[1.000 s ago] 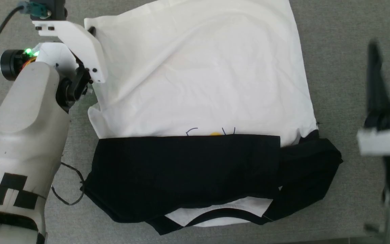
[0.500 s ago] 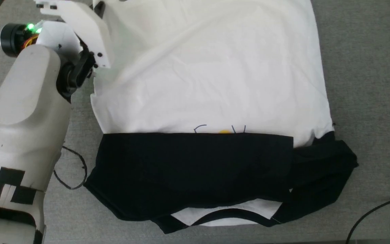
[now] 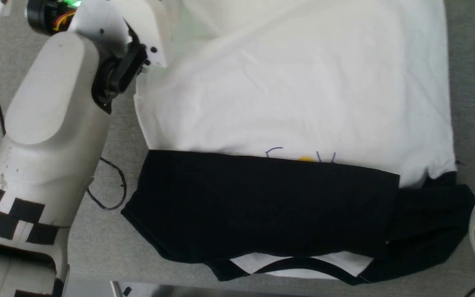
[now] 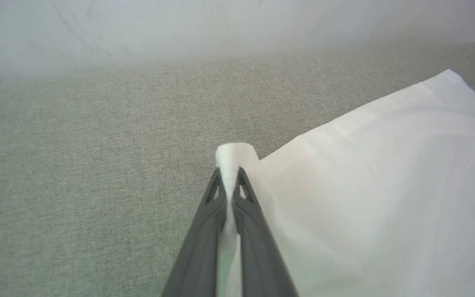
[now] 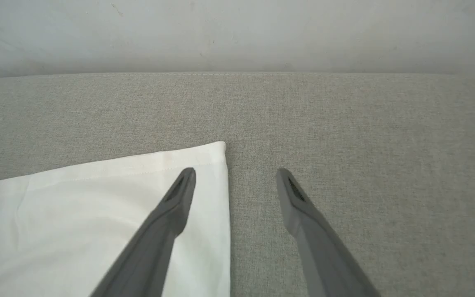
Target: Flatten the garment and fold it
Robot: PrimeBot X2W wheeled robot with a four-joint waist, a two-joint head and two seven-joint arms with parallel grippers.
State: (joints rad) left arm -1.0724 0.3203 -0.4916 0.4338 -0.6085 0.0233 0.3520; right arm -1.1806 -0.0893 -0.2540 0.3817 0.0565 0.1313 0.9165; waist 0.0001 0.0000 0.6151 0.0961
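Left gripper [image 4: 230,176] clamped on 1 corner of the soft white, black-sleeved T-shirt [image 3: 295,95]; right gripper [image 5: 235,178] spread wide, empty, above another corner.

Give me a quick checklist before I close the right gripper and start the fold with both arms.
1. Left gripper shut on the garment's white corner: ok.
2. Right gripper open: ok.
3. Right gripper lined up on the other hem corner: looks ok. One finger is over cloth, the other is over the grey surface, and the side edge lies between them.
4. Right fingertips low enough to catch the cloth: cannot tell.
5. Black sleeves folded across the body: ok.
6. White body flat: not ok, creases run from the held corner.
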